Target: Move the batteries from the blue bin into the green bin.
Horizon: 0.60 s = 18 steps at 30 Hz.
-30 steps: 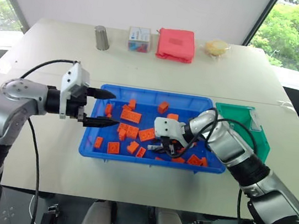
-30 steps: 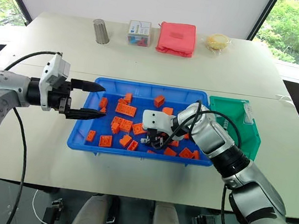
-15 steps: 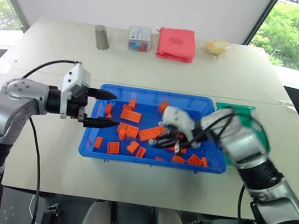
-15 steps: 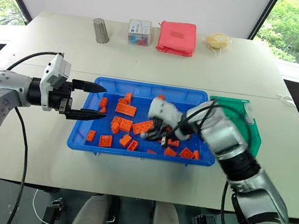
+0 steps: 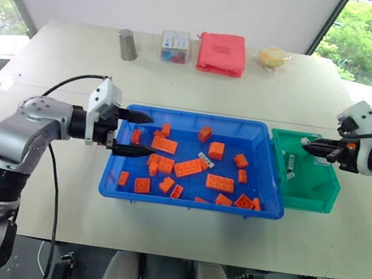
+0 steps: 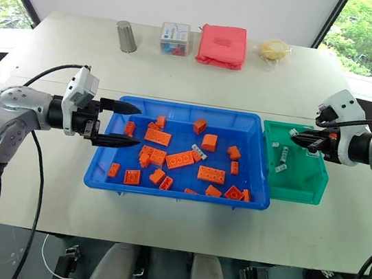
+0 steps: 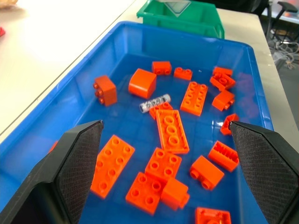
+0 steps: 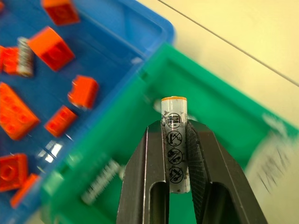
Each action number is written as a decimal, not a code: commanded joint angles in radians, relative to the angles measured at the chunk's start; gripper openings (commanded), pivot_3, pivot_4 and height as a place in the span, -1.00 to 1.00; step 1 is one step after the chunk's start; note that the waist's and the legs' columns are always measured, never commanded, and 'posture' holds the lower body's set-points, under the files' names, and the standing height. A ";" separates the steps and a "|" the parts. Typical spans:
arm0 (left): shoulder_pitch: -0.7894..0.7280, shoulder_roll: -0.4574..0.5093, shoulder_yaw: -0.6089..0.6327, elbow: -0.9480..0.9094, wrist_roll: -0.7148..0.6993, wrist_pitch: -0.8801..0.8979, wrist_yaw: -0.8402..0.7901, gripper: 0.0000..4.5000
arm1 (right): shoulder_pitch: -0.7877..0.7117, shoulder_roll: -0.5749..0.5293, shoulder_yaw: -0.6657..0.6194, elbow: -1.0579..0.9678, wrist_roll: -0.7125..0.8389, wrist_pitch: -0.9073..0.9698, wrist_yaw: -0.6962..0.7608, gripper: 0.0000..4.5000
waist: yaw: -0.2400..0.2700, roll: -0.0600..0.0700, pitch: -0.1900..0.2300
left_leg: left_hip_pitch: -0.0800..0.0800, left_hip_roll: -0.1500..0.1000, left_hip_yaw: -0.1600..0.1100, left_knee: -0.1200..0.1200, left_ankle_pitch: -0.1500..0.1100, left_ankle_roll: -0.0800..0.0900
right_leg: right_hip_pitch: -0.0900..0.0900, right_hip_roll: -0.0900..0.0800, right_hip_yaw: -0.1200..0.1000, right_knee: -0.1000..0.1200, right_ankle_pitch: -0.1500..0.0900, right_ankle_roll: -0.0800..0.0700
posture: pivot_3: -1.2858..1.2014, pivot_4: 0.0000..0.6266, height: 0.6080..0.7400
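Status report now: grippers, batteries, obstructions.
Right gripper clamped on a battery above the green bin. Left gripper open, empty, over the blue bin. One battery left among orange bricks. Three batteries already in green.

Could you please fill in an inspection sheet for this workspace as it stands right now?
Surface: pale table, bins near its front edge.
Job's things: blue bin holds one battery among orange bricks; green bin holds batteries.
Clutter: metal cup, small box, red cloth, yellow item along the far edge.
Grippers: left gripper open at the blue bin's left end; right gripper over the green bin, fingers around a battery.
Cables: black cable on the left arm.
Surroundings: windows, trees outside.
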 commanded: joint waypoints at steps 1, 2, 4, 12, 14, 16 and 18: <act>-0.021 0.004 0.009 -0.005 0.006 -0.022 -0.012 1.00 | -0.001 -0.017 -0.015 -0.003 -0.003 -0.051 -0.036 0.08 | -0.003 0.000 0.000 | 0.000 0.000 0.000 0.000 0.000 0.000 | 0.000 0.000 0.000 0.000 0.000 0.000 | 0.03 -0.52 1.00; -0.020 0.004 0.012 -0.007 0.006 -0.022 -0.014 1.00 | -0.016 -0.014 -0.004 -0.006 0.003 -0.062 -0.035 0.33 | -0.004 0.000 0.000 | 0.000 0.000 0.000 0.000 0.000 0.000 | 0.000 0.000 0.001 0.000 0.000 0.000 | 0.03 -0.52 1.00; -0.015 0.008 0.017 -0.012 0.006 -0.019 -0.017 1.00 | -0.076 0.009 0.026 -0.011 0.017 -0.070 -0.036 0.72 | -0.004 0.000 0.000 | 0.001 0.000 0.000 0.000 0.000 0.000 | 0.000 0.000 0.001 0.000 0.000 0.000 | 0.03 -0.52 1.00; -0.004 0.022 0.030 -0.037 0.003 -0.005 -0.008 1.00 | -0.259 0.263 0.238 -0.141 0.115 0.059 -0.065 0.72 | -0.007 0.001 0.000 | 0.001 0.001 -0.001 0.000 0.000 0.000 | 0.000 0.002 0.001 0.002 0.002 0.002 | 0.03 -0.52 1.00; 0.002 0.026 0.036 -0.047 -0.001 0.001 -0.002 1.00 | -0.227 0.295 0.295 -0.186 0.120 0.077 -0.077 0.72 | 0.001 0.001 0.000 | 0.000 0.001 -0.001 0.000 0.000 0.000 | -0.001 0.002 0.000 0.002 0.002 0.002 | 0.03 -0.52 1.00; 0.010 0.031 0.043 -0.060 -0.004 0.007 0.003 1.00 | -0.193 0.317 0.332 -0.223 0.127 0.095 -0.096 0.72 | 0.010 0.001 0.001 | -0.002 0.000 -0.002 0.000 0.000 0.000 | -0.001 0.000 -0.001 0.002 0.002 0.002 | 0.03 -0.52 1.00; 0.018 0.036 0.049 -0.069 -0.008 0.012 0.009 1.00 | -0.164 0.330 0.352 -0.250 0.139 0.106 -0.105 0.72 | 0.011 0.001 0.001 | -0.003 -0.001 -0.001 0.001 0.000 0.000 | -0.001 -0.001 -0.001 0.000 0.002 0.002 | 0.03 -0.52 1.00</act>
